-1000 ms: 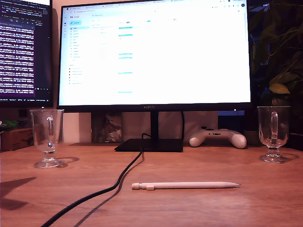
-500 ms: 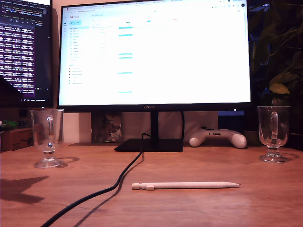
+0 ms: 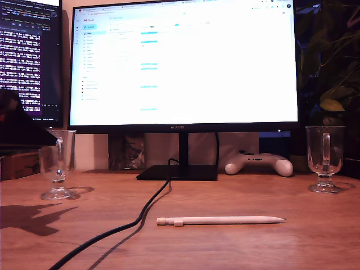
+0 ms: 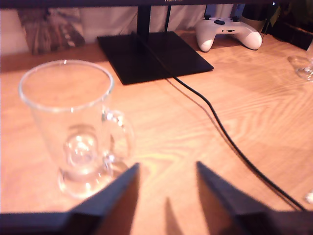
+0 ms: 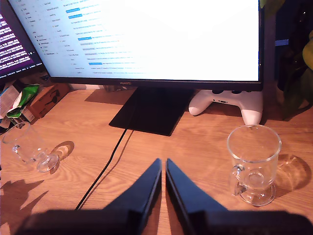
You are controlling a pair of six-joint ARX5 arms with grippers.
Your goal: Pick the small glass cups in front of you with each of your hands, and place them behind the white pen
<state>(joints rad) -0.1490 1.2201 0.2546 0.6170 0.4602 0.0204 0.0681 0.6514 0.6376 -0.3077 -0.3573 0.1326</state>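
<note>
wooden desk (image 3: 236, 247) | white pen (image 3: 220, 220) lying flat near front | black cable (image 3: 121, 228) snaking to monitor base (image 3: 177, 172) | glass cups upright at exterior view's left (image 3: 57, 163) and right (image 3: 324, 158) | white game controller (image 3: 259, 164) at back

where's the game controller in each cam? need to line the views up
Exterior view: the white game controller lies on the desk behind the white pen, toward the exterior view's right, beside the monitor stand's base.
First wrist view: the controller lies far off, past the black base.
Second wrist view: the controller lies under the monitor, beyond the nearer glass cup.
Shared landmark: the black monitor base, right next to the controller in all three.
</note>
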